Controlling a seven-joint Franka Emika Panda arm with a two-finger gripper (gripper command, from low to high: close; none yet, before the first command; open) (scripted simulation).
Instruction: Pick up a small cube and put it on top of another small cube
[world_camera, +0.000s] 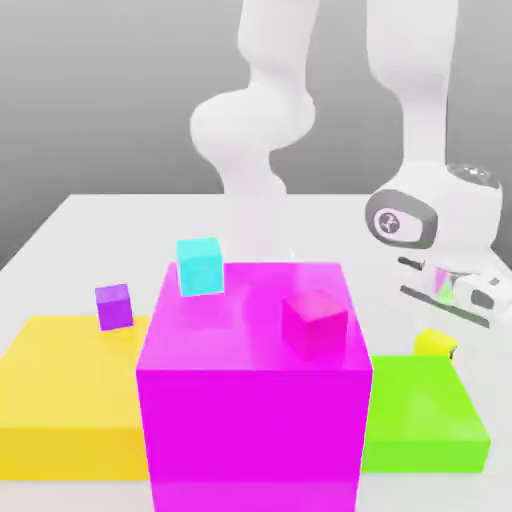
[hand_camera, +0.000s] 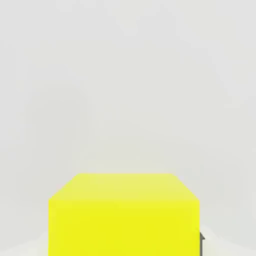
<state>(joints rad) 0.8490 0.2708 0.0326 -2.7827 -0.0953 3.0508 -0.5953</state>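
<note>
Small yellow cube (world_camera: 434, 342) half hidden behind green block (world_camera: 420, 412)

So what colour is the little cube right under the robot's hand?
Bright yellow. The small cube shows best in the hand view; the exterior view catches just its top behind the green block.

A plain bright yellow is shown by the small cube (hand_camera: 124, 215), seen as a yellow patch (world_camera: 433, 342) in the exterior view; the large block (world_camera: 252, 400) is coloured magenta; a deeper pink is worn by the cube (world_camera: 313, 322) on it; the cyan cube (world_camera: 199, 265), the purple cube (world_camera: 114, 306), the yellow slab (world_camera: 65, 395) and the green slab (world_camera: 422, 415) are all unpatterned; the desk (world_camera: 120, 225) is rendered white; the arm (world_camera: 250, 120) is white with a grey disc.
</note>
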